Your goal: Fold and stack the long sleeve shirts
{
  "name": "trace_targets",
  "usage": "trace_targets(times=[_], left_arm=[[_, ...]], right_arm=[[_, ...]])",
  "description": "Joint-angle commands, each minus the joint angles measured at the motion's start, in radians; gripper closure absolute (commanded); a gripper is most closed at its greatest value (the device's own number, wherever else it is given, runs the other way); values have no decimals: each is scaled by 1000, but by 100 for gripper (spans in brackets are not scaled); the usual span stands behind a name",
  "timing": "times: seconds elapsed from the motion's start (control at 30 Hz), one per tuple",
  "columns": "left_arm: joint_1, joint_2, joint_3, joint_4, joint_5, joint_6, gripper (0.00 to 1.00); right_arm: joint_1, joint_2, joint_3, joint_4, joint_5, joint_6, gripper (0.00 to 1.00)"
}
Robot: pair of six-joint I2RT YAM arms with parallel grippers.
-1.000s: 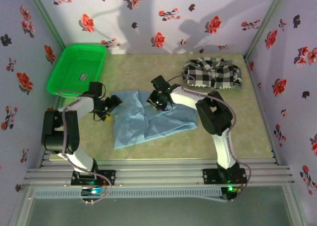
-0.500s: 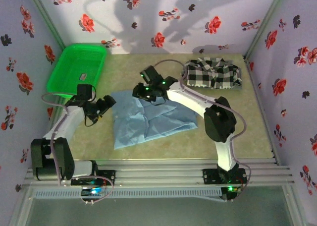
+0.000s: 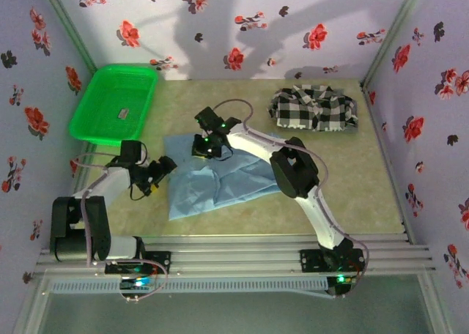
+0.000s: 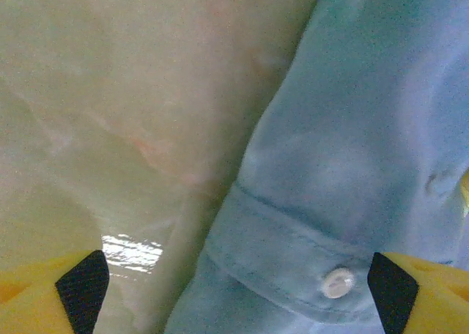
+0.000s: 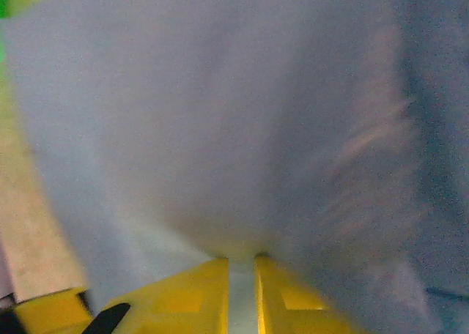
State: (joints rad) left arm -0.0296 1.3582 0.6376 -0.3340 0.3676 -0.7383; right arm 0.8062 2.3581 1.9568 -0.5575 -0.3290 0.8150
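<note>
The blue shirt (image 5: 220,129) is a blur in the right wrist view, with a narrow gap between the right gripper's (image 5: 242,275) fingers. The bottom edge cuts off the left gripper (image 4: 236,283) below its fingertips (image 4: 82,284). The item (image 3: 123,113) in the basket (image 3: 102,139) is too small to tell.

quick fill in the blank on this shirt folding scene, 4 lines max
1. The right hand is nearly ____ (open or shut) over the light blue shirt.
2. The left hand is open, and the cuff between its fingertips bears a white ____.
3. The black-and-white checked shirt lies at the table's far ____ corner.
4. The basket at far left is coloured ____.

Missing words: shut; button; right; green.
</note>
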Motion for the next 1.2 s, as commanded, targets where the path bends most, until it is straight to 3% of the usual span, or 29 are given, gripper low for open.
trace_targets(times=[0.0, 0.33, 0.63, 0.83, 1.03, 1.17], left_arm=[[1, -23, -39, 53, 24, -1, 4], [-54, -17, -122, 210, 51, -88, 1], [-139, 39, -100, 352, 99, -140, 15], [-174, 55, -96, 415, 139, -156, 17], [-216, 84, 20, 236, 155, -61, 18], [-244, 153, 89, 145, 138, -4, 24]], right_arm=[[-22, 13, 34, -69, 32, -34, 83], [-74, 11, -61, -55, 86, -52, 83], [-76, 11, -96, -38, 72, -55, 84], [-77, 4, -108, -29, 62, -54, 84], [-81, -9, -131, -15, 59, -49, 85], [-82, -11, -139, -1, 50, -39, 85]])
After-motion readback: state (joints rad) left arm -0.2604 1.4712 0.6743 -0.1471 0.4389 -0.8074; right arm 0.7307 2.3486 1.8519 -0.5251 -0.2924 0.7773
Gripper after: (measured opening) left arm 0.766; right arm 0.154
